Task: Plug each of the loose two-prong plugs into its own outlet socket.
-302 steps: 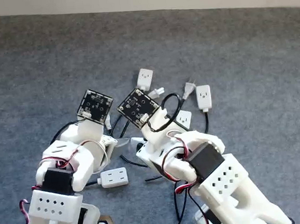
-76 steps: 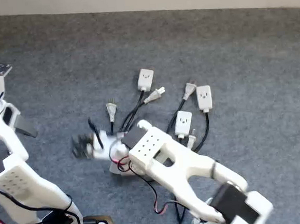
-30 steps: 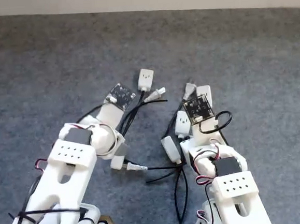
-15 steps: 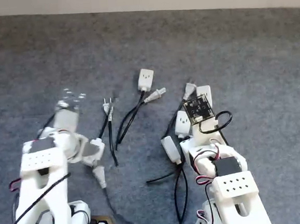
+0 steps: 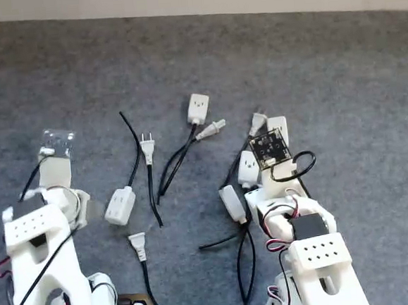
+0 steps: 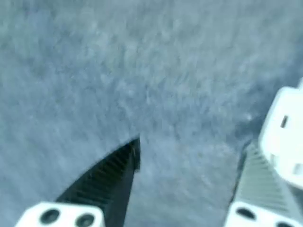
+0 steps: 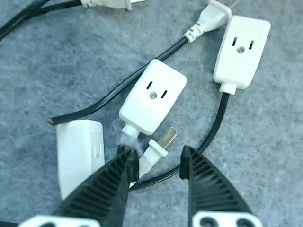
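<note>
A loose plug [image 5: 137, 244] lies nearest on the grey carpet [image 5: 324, 65]. The left gripper [image 6: 191, 147] gapes wide, holding nothing, an outlet socket [image 5: 120, 205] just beside it. At right, the right gripper [image 7: 158, 155] stands open astride a small plug [image 7: 157, 145], a white socket [image 7: 152, 97] just beyond.

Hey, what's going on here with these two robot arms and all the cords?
Two arms are set over scattered plugs and outlet sockets. The right pincer is open, straddling a loose plug that lies just beside a socket. The left pincer is open over grey carpet, with a second socket beside one finger. Neither holds anything, and no plug looks seated yet.
</note>
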Action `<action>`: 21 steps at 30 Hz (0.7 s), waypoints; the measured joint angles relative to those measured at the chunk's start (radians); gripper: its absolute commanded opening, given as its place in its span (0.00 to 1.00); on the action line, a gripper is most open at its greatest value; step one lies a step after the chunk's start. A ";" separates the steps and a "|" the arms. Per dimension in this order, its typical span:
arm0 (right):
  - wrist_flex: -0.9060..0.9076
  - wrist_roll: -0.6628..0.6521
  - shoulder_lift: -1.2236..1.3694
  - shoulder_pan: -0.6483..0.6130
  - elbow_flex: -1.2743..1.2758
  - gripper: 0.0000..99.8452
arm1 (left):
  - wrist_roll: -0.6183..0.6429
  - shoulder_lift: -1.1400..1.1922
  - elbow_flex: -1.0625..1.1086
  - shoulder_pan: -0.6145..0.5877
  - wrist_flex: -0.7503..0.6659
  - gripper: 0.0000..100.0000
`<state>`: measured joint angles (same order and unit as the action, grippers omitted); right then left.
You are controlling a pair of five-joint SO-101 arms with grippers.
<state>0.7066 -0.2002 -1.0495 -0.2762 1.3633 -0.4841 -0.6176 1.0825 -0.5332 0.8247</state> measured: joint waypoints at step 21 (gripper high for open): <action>-0.058 0.000 -0.003 -0.017 0.054 0.15 | -0.063 0.241 -0.396 0.460 0.463 0.33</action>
<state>0.6483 -0.2002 -1.0526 -0.2931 1.4170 -0.5470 -0.3767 0.6866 -0.0729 1.2881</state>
